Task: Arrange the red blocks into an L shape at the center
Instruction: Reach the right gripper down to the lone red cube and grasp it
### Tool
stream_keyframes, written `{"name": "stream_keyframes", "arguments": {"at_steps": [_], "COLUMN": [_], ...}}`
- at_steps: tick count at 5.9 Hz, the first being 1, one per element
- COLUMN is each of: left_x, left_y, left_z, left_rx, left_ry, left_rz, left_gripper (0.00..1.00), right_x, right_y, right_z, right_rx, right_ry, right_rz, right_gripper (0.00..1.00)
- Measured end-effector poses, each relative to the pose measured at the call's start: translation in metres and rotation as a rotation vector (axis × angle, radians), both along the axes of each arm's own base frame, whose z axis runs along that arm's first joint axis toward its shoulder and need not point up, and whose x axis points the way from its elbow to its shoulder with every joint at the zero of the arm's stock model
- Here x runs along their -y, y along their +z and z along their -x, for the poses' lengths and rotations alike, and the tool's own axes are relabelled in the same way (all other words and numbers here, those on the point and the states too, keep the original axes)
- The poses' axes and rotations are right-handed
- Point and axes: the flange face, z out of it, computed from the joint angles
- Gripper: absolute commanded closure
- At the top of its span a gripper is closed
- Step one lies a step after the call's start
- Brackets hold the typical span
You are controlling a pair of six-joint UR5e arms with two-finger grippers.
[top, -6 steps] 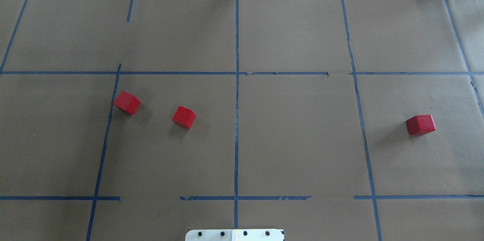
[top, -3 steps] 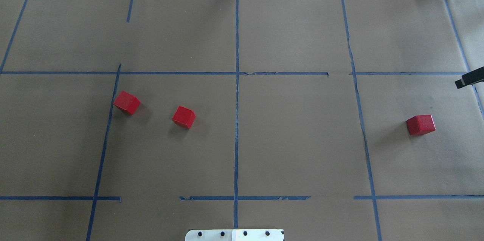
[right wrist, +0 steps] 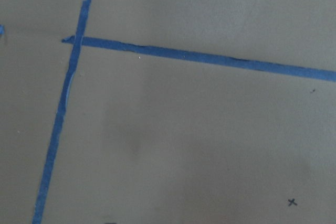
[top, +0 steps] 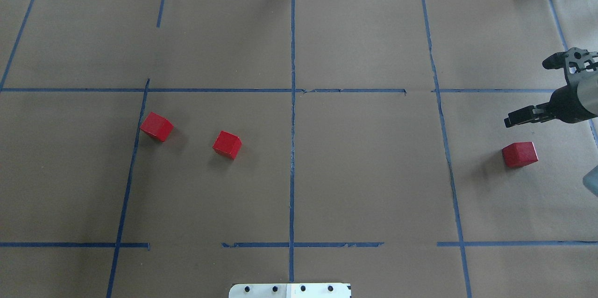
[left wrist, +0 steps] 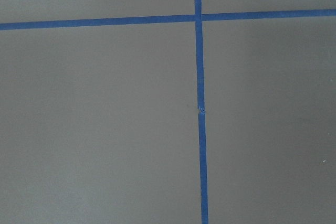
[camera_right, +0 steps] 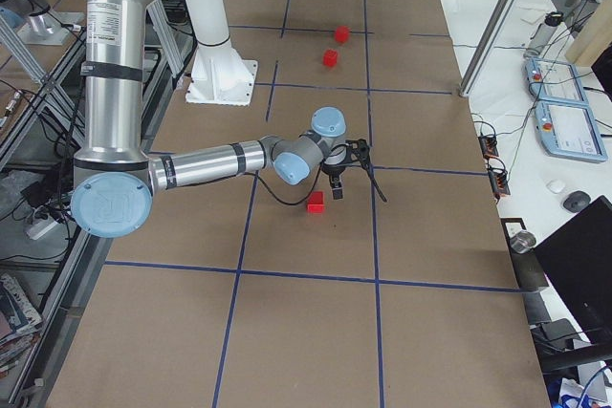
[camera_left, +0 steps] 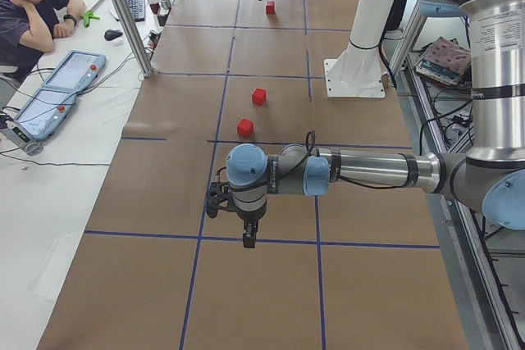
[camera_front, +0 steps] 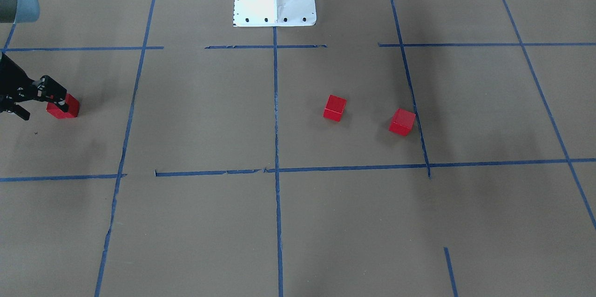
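Observation:
Three red blocks lie apart on the brown paper. In the overhead view two sit left of the center line [top: 292, 158]: one block [top: 156, 126] by a tape line, another [top: 227, 144] nearer the middle. The third block [top: 519, 154] lies far right. My right gripper [top: 525, 92] hovers just beyond it, open and empty; it also shows in the front view [camera_front: 39, 104] beside that block [camera_front: 63, 107]. My left gripper [camera_left: 246, 231] shows only in the left side view, over bare paper; I cannot tell whether it is open.
The robot's white base [top: 289, 290] stands at the near middle edge. Blue tape lines grid the paper. An operator [camera_left: 33, 6] sits by a side bench with tablets, and a metal post [camera_left: 131, 22] stands at the table edge.
My right gripper has come in from the overhead view's right edge and moved left and nearer, toward the far-right red block. The three blocks have not moved.

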Motion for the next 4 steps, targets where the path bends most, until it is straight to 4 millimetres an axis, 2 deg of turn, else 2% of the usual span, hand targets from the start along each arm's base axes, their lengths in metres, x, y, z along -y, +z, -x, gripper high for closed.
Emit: {"name": "stream_keyframes", "arguments": {"at_steps": [2, 4], "left_x": [0.0, 0.0], "left_y": [0.0, 0.0], "left_z": [0.0, 0.0], "left_rx": [0.0, 0.0], "left_ry": [0.0, 0.0], "left_rz": [0.0, 0.0], "left_gripper": [0.0, 0.0], "right_x": [-0.024, -0.036], "right_y": [0.025, 0.037], "right_z": [0.011, 0.018], "right_rx": [-0.056, -0.076], "right_ry": [-0.028, -0.055], "right_rz": [0.01, 0.022], "right_gripper": [0.0, 0.01]}}
